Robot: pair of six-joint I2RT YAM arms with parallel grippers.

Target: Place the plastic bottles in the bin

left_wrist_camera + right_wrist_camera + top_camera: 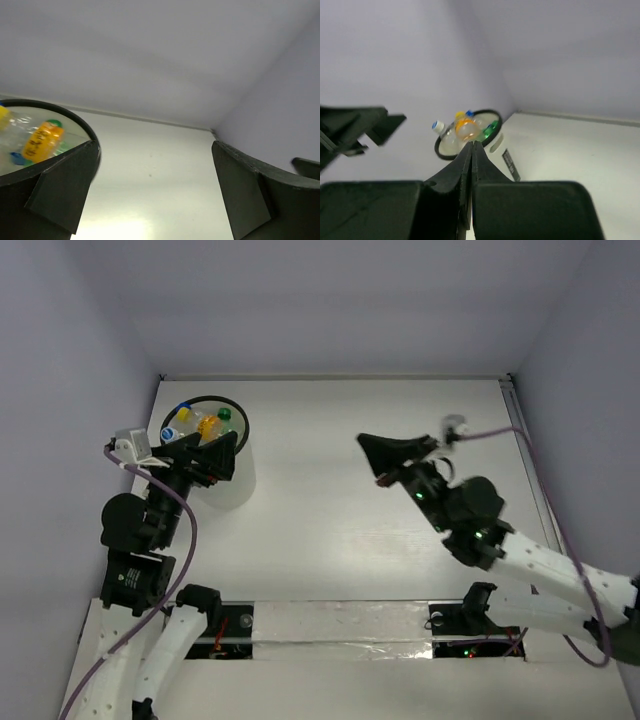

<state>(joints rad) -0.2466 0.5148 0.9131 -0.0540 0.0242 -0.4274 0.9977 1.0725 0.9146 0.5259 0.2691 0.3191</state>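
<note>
- Surface (330,530): the bin (240,488) stands at its far-left side.
- Plastic bottles (205,423) — heaped inside the bin, near rim level.
- Left claw (208,448): spread wide, empty, at the bin's near side — best lifted straight clear, so nothing is tipped.
- Right claw (372,445): closed, empty, well apart.

- The left tool (155,190) stood with its two dark fingers (65,190) wide apart and nothing between them.
- Behind the left finger was the bin (75,120), its black rim partly hidden.
- Inside lay an orange-labelled bottle (42,141) beside something green (54,123).
- The white counter (165,145) ran back to pale walls (150,60).
</note>
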